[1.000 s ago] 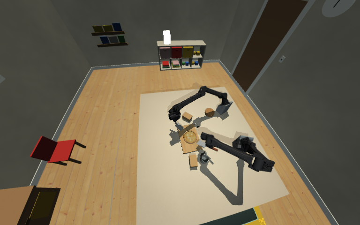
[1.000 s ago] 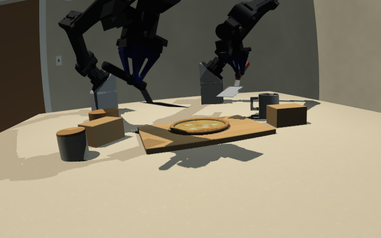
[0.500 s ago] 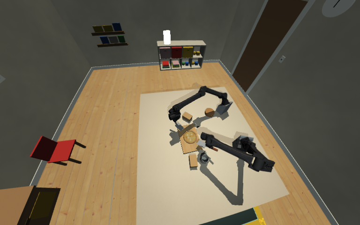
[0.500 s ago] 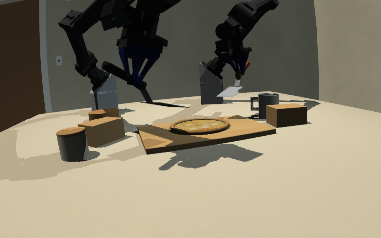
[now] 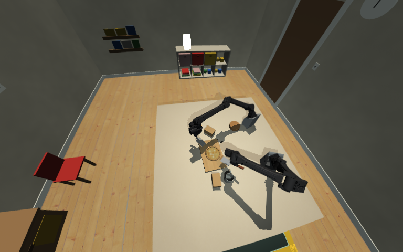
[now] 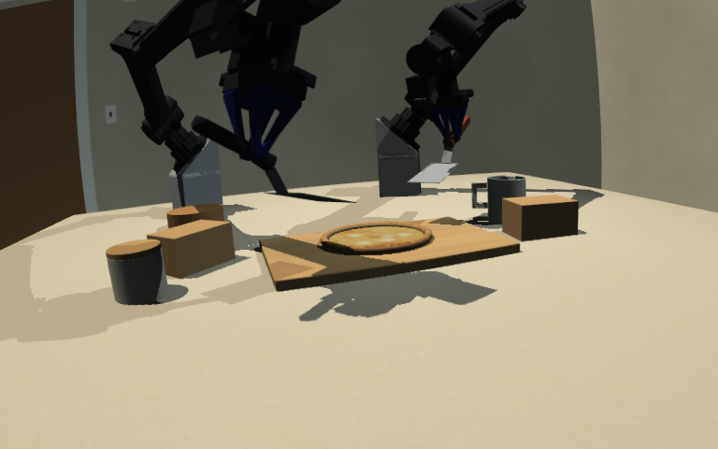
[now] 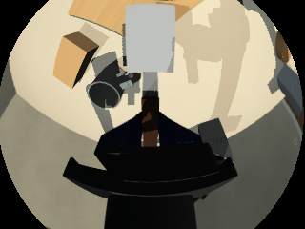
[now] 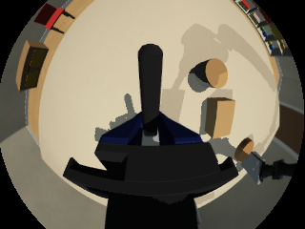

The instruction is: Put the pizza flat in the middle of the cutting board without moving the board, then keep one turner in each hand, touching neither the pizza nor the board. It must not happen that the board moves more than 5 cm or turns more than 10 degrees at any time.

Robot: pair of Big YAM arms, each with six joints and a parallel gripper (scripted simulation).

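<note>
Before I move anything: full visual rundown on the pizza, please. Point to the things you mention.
The pizza (image 5: 212,153) (image 6: 377,238) is round and looks whole, with a raised brown crust around a yellow, cheese-like top that has paler blotches. It lies flat on the light wooden cutting board (image 5: 208,166) (image 6: 460,253), around the middle, with bare wood visible at both ends. A shadow darkens part of its edge in the exterior view. Only the board appears to touch it; both turners are held up clear of it. What it is made of inside can't be told.

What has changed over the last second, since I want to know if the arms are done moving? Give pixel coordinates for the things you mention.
Nothing visibly changed. The pizza (image 5: 212,153) (image 6: 377,237) lies on the cutting board (image 5: 209,167) (image 6: 466,242) as before, and both grippers stay shut on their turners, raised off the board.
</note>
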